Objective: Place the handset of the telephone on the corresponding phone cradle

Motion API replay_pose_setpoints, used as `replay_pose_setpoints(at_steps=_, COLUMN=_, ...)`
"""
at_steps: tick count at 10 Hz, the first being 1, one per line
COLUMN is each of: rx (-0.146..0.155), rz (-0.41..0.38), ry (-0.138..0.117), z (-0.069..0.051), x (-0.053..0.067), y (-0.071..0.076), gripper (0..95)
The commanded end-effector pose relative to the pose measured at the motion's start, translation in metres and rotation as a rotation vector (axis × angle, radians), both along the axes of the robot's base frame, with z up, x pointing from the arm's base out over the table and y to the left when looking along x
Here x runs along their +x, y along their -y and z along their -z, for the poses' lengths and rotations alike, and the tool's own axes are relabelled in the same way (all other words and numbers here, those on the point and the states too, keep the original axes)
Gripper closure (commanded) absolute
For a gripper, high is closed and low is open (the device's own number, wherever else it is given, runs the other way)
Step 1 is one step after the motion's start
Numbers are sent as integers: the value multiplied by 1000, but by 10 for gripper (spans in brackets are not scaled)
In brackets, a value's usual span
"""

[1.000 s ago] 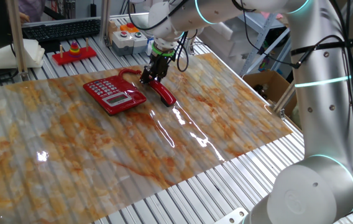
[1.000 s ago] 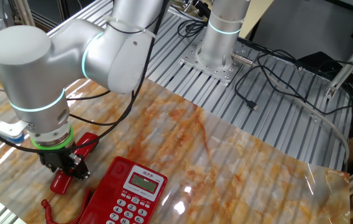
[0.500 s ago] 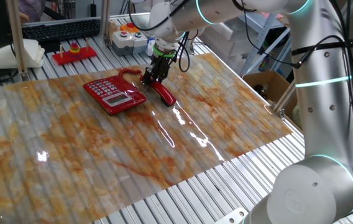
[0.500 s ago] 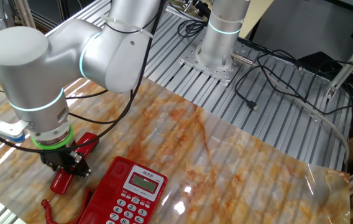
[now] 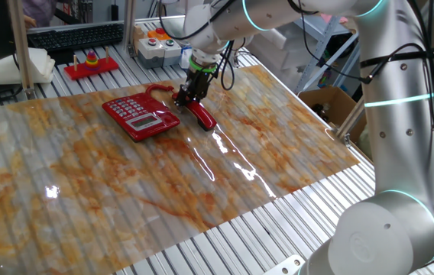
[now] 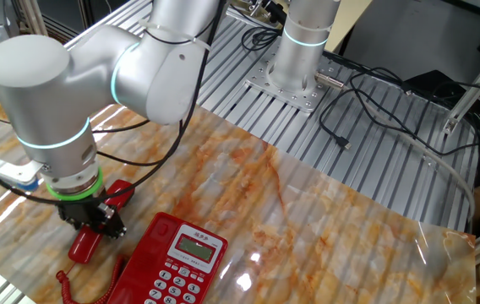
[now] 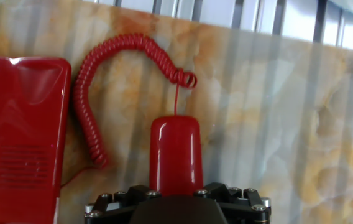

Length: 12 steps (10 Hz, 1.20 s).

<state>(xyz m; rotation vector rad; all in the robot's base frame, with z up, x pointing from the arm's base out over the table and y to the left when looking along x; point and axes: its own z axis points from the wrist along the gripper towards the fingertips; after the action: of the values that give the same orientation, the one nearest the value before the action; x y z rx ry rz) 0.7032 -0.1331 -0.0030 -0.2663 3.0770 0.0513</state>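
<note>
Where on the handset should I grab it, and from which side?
Grip the handset across its slim middle bar, coming straight down from above, fingers closing on its long sides. It lies flat on the mat beside the telephone, with thicker ends. The gripper is already over that middle; whether it has closed is unclear.

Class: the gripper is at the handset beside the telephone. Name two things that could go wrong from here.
1. The coiled cord lies between the handset and the telephone; it might snag or tug the base.
2. The gripper sits on the glossy handset near its middle, but it might still tilt or slip when lifted.
</note>
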Motion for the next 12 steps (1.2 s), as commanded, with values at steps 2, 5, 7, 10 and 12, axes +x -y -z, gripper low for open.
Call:
replay_pose_setpoints(at_steps=2, rx=10, rz=9, ry=-12, z=0, x=2, y=-1, gripper=190)
replay_pose_setpoints(at_steps=5, rx=14, rz=19, ry=-11, z=0, x=2, y=-1, gripper=190)
replay_pose_setpoints(at_steps=7, rx=14, rz=24, ry=-11, z=0, x=2, y=-1, gripper=190)
replay_pose_setpoints(at_steps=10, rx=15, rz=53, ry=-11, z=0, x=2, y=-1, gripper=190)
replay_pose_setpoints(at_steps=12, rx=15, rz=61, ry=-13, z=0, x=2, y=-1, gripper=190)
